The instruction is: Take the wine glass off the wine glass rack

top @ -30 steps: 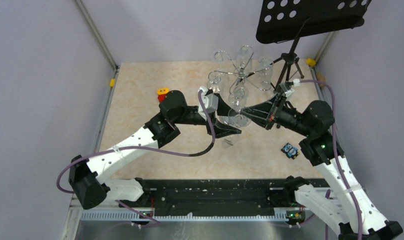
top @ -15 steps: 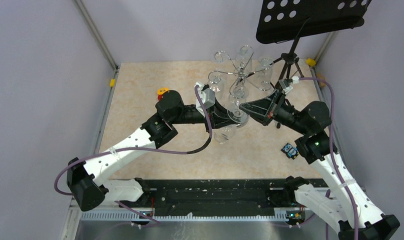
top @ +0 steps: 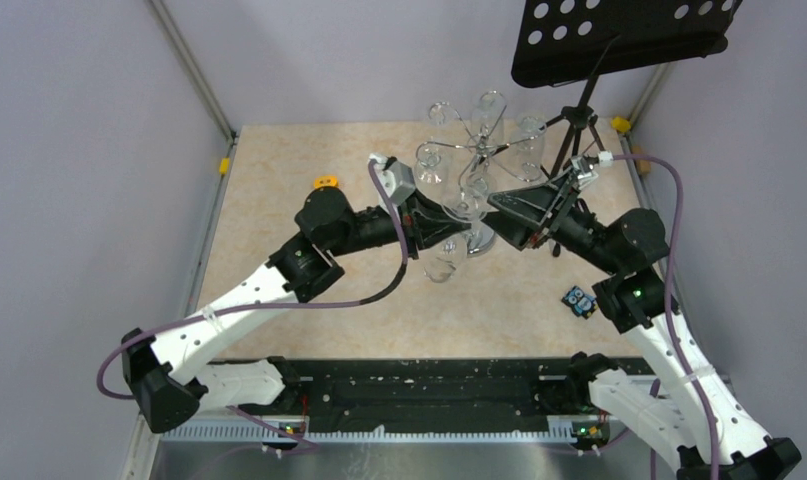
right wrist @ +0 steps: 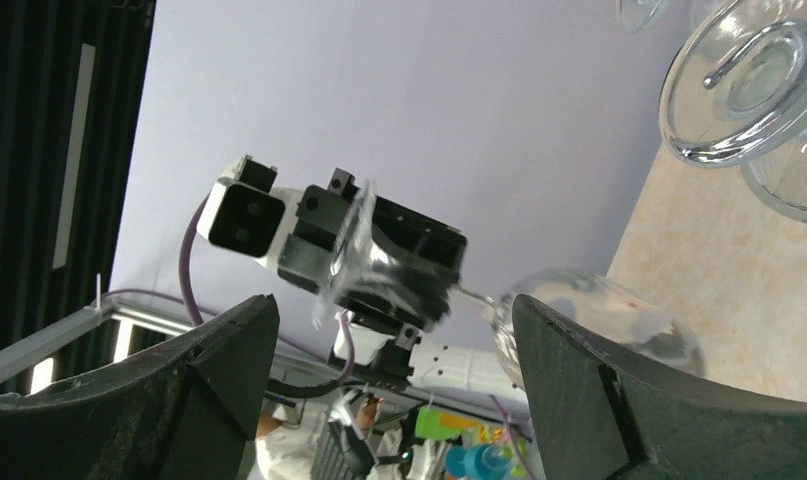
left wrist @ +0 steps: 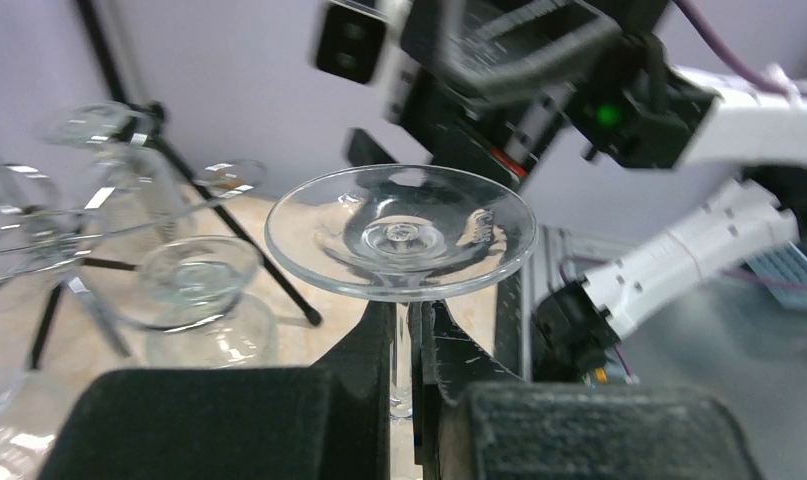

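The wine glass rack (top: 476, 150) is a chrome wire stand with looped arms, at the table's far middle, and several clear glasses hang from it. My left gripper (top: 449, 224) is shut on the stem of one wine glass (top: 445, 256), held just in front of the rack with its bowl toward me. In the left wrist view the jaws (left wrist: 407, 312) pinch the thin stem under the round foot (left wrist: 401, 235). My right gripper (top: 499, 205) is open and empty, right of the held glass. The right wrist view shows its spread fingers (right wrist: 209, 380) framing the glass's foot and stem.
A black tripod music stand (top: 619, 40) stands at the back right, with its legs (left wrist: 229, 220) close to the right of the rack. Other hanging glasses (left wrist: 194, 285) are behind the held one and show in the right wrist view (right wrist: 749, 85). A small blue object (top: 578, 299) lies by the right arm.
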{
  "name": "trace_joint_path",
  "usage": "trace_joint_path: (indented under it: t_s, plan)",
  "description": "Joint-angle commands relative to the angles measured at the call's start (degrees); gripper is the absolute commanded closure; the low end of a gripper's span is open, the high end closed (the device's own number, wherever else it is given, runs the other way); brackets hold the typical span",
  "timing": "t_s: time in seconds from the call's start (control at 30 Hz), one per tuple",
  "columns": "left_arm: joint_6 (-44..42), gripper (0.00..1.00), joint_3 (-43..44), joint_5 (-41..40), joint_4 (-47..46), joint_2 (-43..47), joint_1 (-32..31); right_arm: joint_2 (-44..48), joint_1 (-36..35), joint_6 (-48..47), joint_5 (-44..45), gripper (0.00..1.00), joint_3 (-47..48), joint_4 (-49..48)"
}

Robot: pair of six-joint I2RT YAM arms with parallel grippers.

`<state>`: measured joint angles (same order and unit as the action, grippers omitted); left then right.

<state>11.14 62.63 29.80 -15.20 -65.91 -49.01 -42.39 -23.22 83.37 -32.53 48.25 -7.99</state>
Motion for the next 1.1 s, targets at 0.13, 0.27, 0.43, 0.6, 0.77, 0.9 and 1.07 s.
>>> trace_joint_path:
  t_s: [0.13, 0.27, 0.43, 0.6, 0.77, 0.9, 1.07]
  plan:
    - [10.46, 1.0, -0.65, -27.31, -8.46, 9.65, -0.12, 7.27, -1.51, -6.23, 6.67, 0.1, -4.85, -2.66]
    - [16.15, 1.0, -0.98, -35.13, -14.57, 10.93, -0.12, 8.37, -5.01, -4.64, 10.16, 0.06, -8.2, -7.91]
    - [22.35, 1.0, -3.12, -40.95, -23.48, 11.31, -0.19, 4.64, -12.48, -5.08, 15.28, 0.05, -7.31, -16.71]
    - [27.5, 1.0, -6.47, -44.87, -31.02, 12.26, -0.12, -3.03, -20.11, -7.18, 19.24, 0.05, -4.91, -26.97]
    - [31.92, 1.0, -9.84, -49.46, -33.37, 14.8, -0.12, -9.98, -24.39, -8.12, 20.88, 0.14, -2.25, -37.89]
    - [34.68, 1.0, -12.32, -52.69, -34.05, 16.96, -0.12, -14.06, -25.61, -8.06, 21.64, 0.32, -0.64, -42.79]
    - [35.18, 1.0, -14.49, -55.2, -34.72, 19.5, -0.12, -17.17, -26.42, -11.6, 22.84, 0.42, 1.46, -43.31]
